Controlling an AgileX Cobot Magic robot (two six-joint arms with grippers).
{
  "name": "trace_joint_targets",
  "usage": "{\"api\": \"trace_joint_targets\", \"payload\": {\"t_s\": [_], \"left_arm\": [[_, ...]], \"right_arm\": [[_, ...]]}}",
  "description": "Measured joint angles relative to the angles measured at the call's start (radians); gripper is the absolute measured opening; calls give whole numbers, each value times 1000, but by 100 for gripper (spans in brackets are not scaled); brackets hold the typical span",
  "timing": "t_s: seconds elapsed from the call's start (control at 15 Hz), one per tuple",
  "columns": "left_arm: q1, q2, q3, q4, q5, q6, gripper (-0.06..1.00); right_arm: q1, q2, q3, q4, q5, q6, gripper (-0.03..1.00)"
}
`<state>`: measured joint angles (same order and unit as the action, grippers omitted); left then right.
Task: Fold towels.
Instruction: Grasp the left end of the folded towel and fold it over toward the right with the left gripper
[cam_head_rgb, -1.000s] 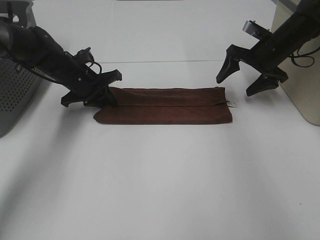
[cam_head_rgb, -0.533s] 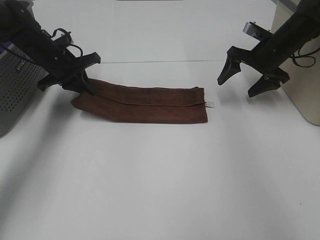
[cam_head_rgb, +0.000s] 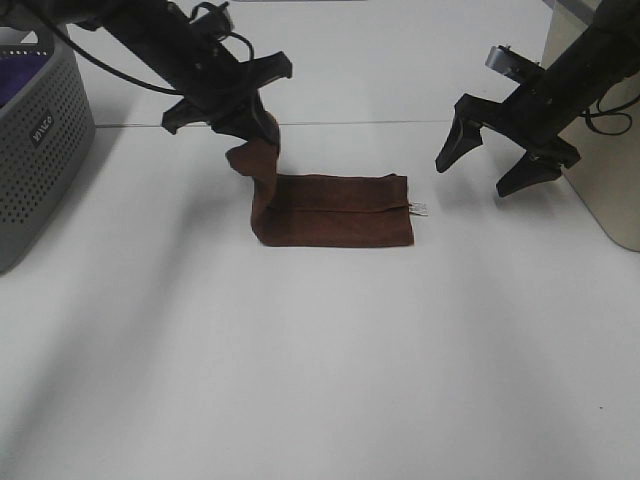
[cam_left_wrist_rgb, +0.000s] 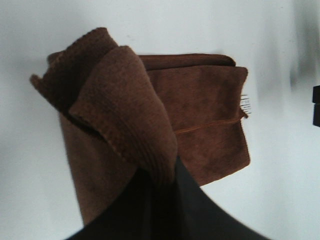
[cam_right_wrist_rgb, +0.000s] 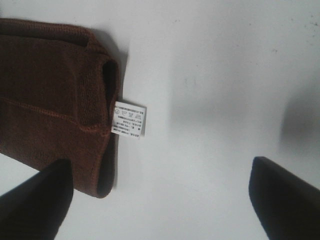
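Note:
A brown towel (cam_head_rgb: 340, 210) lies folded lengthwise on the white table, with a white care label (cam_head_rgb: 419, 209) at its right end. My left gripper (cam_head_rgb: 255, 128) is shut on the towel's left end and holds it lifted, so the cloth hangs down and curls over the flat part. The left wrist view shows the raised end (cam_left_wrist_rgb: 120, 105) bunched between my fingers above the flat towel (cam_left_wrist_rgb: 210, 115). My right gripper (cam_head_rgb: 490, 165) is open and empty, in the air just right of the towel. The right wrist view shows the towel's right end (cam_right_wrist_rgb: 50, 100) and label (cam_right_wrist_rgb: 129, 119).
A grey perforated basket (cam_head_rgb: 35, 150) with something purple inside stands at the far left. A beige box (cam_head_rgb: 605, 190) stands at the right edge, close behind my right arm.
My left gripper has lifted the towel's left end and carried it rightward over the towel. Earlier the whole towel slid left. My right gripper has stayed put.

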<state>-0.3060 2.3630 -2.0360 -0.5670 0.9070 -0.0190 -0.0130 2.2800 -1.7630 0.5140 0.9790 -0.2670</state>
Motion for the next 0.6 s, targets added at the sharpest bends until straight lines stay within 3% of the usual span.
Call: {"api": "trace_joint_targets", "payload": {"t_s": [0.4, 0.6], "left_arm": [[-150, 79, 0, -92, -279, -50, 3], [-189, 101, 0, -119, -349, -50, 4]], "right_arm": [[0, 0, 0, 0, 3, 0, 91], [0, 0, 0, 0, 4, 0, 91]]}}
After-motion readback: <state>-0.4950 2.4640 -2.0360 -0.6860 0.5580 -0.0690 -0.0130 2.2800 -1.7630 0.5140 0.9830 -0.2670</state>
